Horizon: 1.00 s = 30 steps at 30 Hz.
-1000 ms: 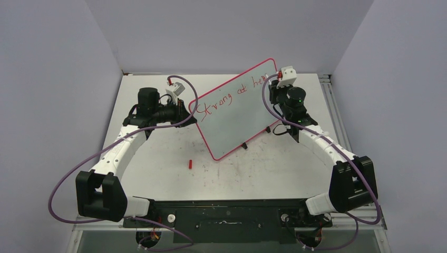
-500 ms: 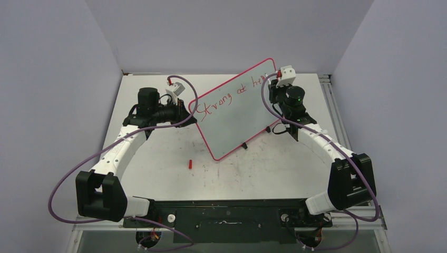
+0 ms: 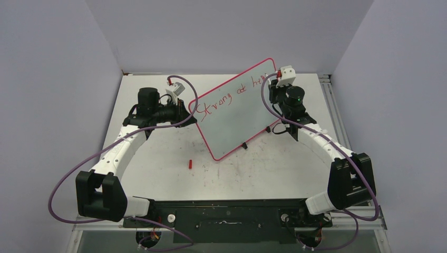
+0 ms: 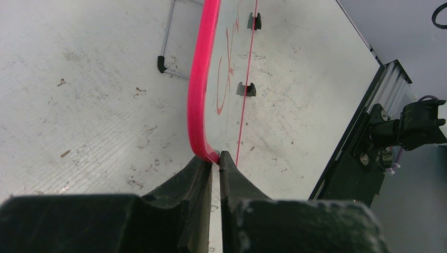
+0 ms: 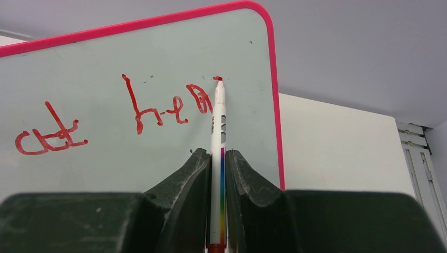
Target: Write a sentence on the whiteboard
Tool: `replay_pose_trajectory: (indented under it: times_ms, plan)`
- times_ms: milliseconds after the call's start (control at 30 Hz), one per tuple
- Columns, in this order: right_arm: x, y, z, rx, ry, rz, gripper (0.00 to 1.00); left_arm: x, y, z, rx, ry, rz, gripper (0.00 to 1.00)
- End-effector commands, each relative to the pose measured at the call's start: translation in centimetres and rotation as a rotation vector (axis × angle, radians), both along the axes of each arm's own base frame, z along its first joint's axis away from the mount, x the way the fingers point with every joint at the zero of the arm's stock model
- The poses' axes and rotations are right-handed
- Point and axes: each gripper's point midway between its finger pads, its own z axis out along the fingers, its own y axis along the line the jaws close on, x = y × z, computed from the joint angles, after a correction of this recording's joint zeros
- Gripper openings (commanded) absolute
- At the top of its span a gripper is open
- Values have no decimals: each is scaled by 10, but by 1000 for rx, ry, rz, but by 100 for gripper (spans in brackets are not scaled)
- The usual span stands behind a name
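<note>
Pink-red rim [image 4: 203, 79] is all that the left hand [image 4: 215, 157] has to hold. Its fingers are clenched on the thin edge at the upper left corner of the whiteboard [image 3: 240, 124], with no purchase on the face. The board stands tilted on its black feet [image 4: 245, 89] around the middle of the tabletop [image 3: 158, 153], turned at an angle between the two arms. With so narrow a pinch, a firm push from the pen could probably turn the board about that corner, or slide the rim out of the fingers, and the stroke would smear.

To the left and in front there is bare tabletop, broken only by a small red piece [image 3: 190, 164], perhaps a cap, lying apart from the board's near corner.

Across the face, the sentence [image 3: 224, 97] climbs toward the upper right and reads "Strong at hea" so far, so "heart" is unfinished. The right hand [image 5: 217, 154] is grasping the marker [image 5: 217, 132] upright between its fingers, the red tip at the board just past the last letter.

Here lies the bigger risk. Only a narrow strip of white remains between the tip and the right rim, so the last two letters may crowd, run onto the rim, or slip off the edge. Below the lettering the face is blank, giving ample room for a second line. Beyond the right rim the right arm has open tabletop.
</note>
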Motion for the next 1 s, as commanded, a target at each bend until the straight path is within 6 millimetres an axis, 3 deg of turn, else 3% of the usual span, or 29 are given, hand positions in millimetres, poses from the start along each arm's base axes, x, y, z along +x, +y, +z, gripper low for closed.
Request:
replay_pose_trajectory:
  times_ms: [0, 433, 967]
  plan:
    - [1, -2, 12, 19, -41, -8, 5, 2, -5, 14, -1, -55, -27, 0]
    - [-10, -7, -4, 10, -12, -23, 5, 1, -5, 15, -4, -57, -29, 0]
    - [3, -2, 21, 24, -68, -12, 5, 2, -5, 15, -5, -60, -30, 0]
